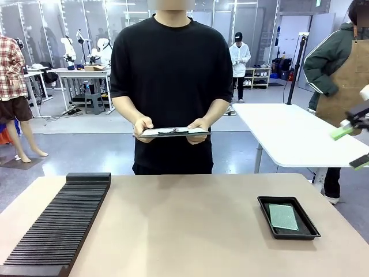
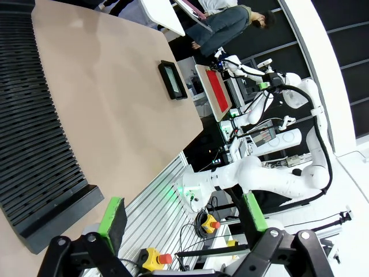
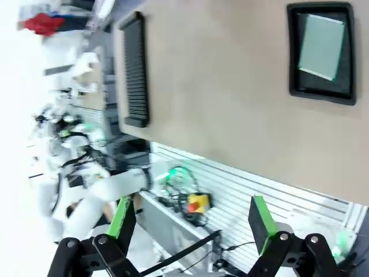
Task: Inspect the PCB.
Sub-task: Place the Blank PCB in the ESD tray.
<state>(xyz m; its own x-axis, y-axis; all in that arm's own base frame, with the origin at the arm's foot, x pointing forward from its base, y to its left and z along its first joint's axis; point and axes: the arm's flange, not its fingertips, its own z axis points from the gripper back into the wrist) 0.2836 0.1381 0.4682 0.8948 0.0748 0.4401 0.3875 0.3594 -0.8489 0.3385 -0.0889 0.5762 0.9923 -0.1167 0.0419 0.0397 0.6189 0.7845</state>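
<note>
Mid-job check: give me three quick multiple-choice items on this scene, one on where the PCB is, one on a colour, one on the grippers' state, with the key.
1. The PCB lies:
A. in the black tray
B. on the slotted rack
C. on the clipboard

2. The gripper pads are:
A. red
B. green
C. blue

3. The left gripper and right gripper are:
A. both shut
B. both open, empty
C. both holding boards

Key: 1 A, the green board sits inside the tray; 2 B, both wrist views show green pads; 3 B, wide gaps between the fingers, nothing between.
</note>
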